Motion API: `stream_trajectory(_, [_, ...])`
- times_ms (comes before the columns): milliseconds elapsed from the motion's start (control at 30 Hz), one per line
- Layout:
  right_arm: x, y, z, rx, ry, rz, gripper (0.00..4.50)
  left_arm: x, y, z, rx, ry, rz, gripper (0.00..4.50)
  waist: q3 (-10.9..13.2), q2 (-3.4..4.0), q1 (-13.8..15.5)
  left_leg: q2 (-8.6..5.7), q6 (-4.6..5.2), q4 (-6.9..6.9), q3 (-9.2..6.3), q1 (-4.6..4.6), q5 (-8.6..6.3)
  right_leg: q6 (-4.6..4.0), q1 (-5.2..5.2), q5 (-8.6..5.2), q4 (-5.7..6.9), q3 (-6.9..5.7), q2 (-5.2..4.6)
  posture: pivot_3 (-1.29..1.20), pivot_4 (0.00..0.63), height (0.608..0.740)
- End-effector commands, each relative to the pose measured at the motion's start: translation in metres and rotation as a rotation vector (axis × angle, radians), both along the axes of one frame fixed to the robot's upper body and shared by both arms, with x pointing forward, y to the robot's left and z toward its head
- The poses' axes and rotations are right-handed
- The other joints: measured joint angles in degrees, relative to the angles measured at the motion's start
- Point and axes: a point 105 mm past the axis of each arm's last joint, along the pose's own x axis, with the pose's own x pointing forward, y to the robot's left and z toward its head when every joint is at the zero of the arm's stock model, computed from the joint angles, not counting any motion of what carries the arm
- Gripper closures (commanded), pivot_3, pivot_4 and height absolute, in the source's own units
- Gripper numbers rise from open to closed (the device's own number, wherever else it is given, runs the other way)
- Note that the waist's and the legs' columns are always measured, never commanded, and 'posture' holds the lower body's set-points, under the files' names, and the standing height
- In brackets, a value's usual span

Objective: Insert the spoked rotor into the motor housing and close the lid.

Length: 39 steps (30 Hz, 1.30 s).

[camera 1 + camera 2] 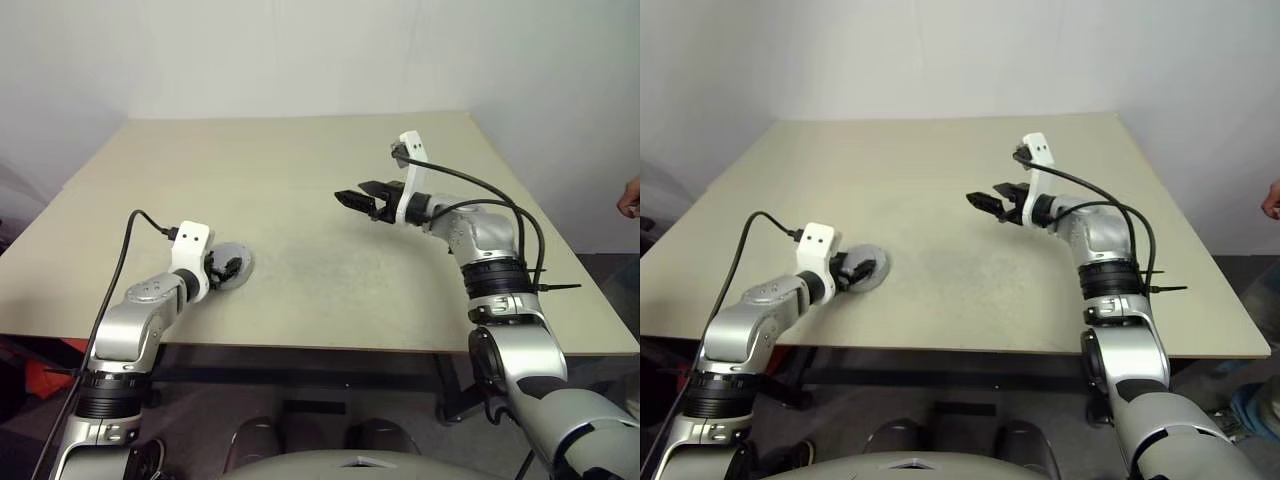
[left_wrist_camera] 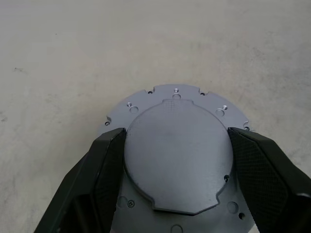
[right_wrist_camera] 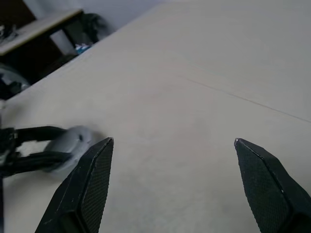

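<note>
Motor housing sits on the table near the front edge, on the robot's left side; from the left wrist view it reads as a flat round grey face on a wider notched flange with small holes, so it looks capped over, though I cannot tell from here whether that face is the lid or the housing's base; no spoked rotor or separate dark disc lies on the tabletop that I can see, so my guess is the assembly is at or near its end.

Key relation: housing lies straight ahead of the left gripper, between its two fingers; round, so no long axis to line up with; left arm is far nearer, right is well apart across the table.

Left gripper: partly spread, one finger on each side of the raised round face, pads at or touching its edge; reads as a hold on the housing.

Right gripper: up off the table, pointing toward the robot's left, jaws spread wide, nothing between them; housing is visible far off in its wrist view.
</note>
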Motion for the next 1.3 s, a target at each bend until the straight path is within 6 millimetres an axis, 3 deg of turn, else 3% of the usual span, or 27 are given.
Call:
stream_trajectory(33, [-0.008, 0.013, 0.003, -0.056, -0.074, 0.057, 0.0, -0.027, 0.011, -0.057, 0.038, 0.237, 0.05, 1.46, -0.1, 0.0, 0.0, 0.0, 0.0, 0.0, 0.0, 0.01, -0.02, 0.01, 0.01, -0.01, 0.0, 0.0, 0.0, 0.0, 0.0, 0.74])
stream_trajectory(100, [-0.01, 0.025, 0.003, -0.026, -0.071, 0.073, 0.0, -0.026, 0.011, -0.056, 0.038, 0.234, 0.047, 1.46, -0.1, 0.01, -0.1, 0.0, -0.01, 0.0, 0.0, 0.03, -0.02, 0.02, 0.0, -0.01, 0.0, 0.0, 0.0, 0.0, 0.0, 0.74])
stream_trajectory(200, [-0.013, 0.042, 0.001, -0.011, -0.078, 0.107, 0.64, -0.025, 0.01, -0.055, 0.039, 0.23, 0.045, 1.46, -0.1, 0.03, -0.1, 0.0, -0.02, 0.0, 0.0, 0.05, -0.01, 0.02, -0.01, -0.01, 0.01, 0.0, 0.0, 0.0, 0.0, 0.74])
stream_trajectory(567, [-0.021, 0.101, -0.01, -0.005, -0.063, 0.239, 4.47, -0.024, 0.012, -0.055, 0.042, 0.222, 0.049, 1.46, -0.2, 0.03, 0.0, -0.03, 0.01, -0.01, -0.02, 0.07, -0.05, 0.04, 0.05, -0.03, -0.03, 0.0, -0.02, 0.0, 0.0, 0.74])
stream_trajectory(733, [-0.035, 0.137, -0.02, -0.036, -0.063, 0.335, 4.47, -0.024, 0.01, -0.054, 0.04, 0.22, 0.047, 1.46, -0.2, 0.02, 0.0, -0.03, 0.0, -0.04, -0.04, 0.08, -0.05, 0.04, 0.06, -0.03, -0.03, 0.0, -0.02, 0.0, 0.0, 0.74])
stream_trajectory(800, [-0.036, 0.143, -0.019, -0.041, -0.069, 0.345, 4.47, -0.023, 0.009, -0.053, 0.04, 0.217, 0.047, 1.46, -0.2, 0.01, 0.0, -0.03, 0.0, -0.04, -0.05, 0.08, -0.05, 0.04, 0.06, -0.03, -0.04, 0.0, -0.03, 0.0, 0.0, 0.74])
stream_trajectory(1133, [-0.021, 0.115, -0.019, -0.035, -0.023, 0.276, 4.47, -0.024, 0.01, -0.053, 0.038, 0.219, 0.051, 1.46, -0.2, -0.12, 0.0, -0.04, -0.01, -0.05, -0.06, 0.12, -0.05, 0.05, 0.11, -0.03, -0.04, 0.01, -0.04, 0.0, 0.0, 0.74])
stream_trajectory(1300, [-0.025, 0.125, -0.022, 0.037, 0.083, 0.291, 4.47, -0.022, 0.008, -0.054, 0.038, 0.219, 0.044, 1.46, -0.2, -0.12, -0.1, -0.04, -0.01, -0.07, -0.06, 0.14, -0.05, 0.05, 0.11, -0.03, -0.03, 0.01, -0.04, 0.0, 0.0, 0.74])
